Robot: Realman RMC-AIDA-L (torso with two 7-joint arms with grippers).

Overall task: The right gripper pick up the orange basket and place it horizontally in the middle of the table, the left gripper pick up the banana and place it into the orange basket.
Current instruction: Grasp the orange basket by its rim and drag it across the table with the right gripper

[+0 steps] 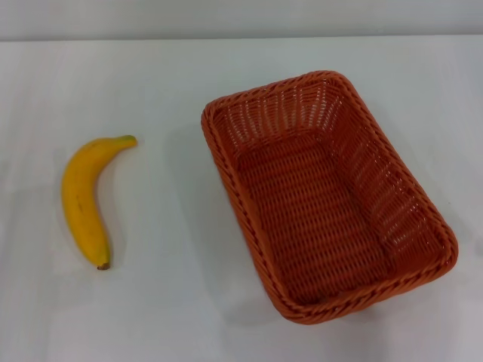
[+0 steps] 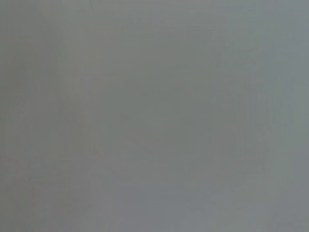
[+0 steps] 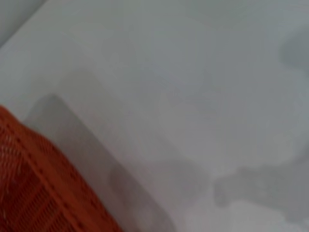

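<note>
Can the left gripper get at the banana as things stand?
Probably yes. The banana lies alone on the table, on the robot's left, apart from the orange basket, with nothing over it. The left gripper itself is out of view.

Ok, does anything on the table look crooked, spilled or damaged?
Only the orange basket: it sits empty and skewed, angled diagonally on the table rather than square. The banana lies intact to its left. Nothing spilled.

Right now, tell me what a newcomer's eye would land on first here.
The big orange basket stands out first: empty, sitting skewed on the white table toward the robot's right. Next comes the yellow banana, lying alone on the table to the robot's left, well apart from the basket. Neither gripper shows in any view.
</note>
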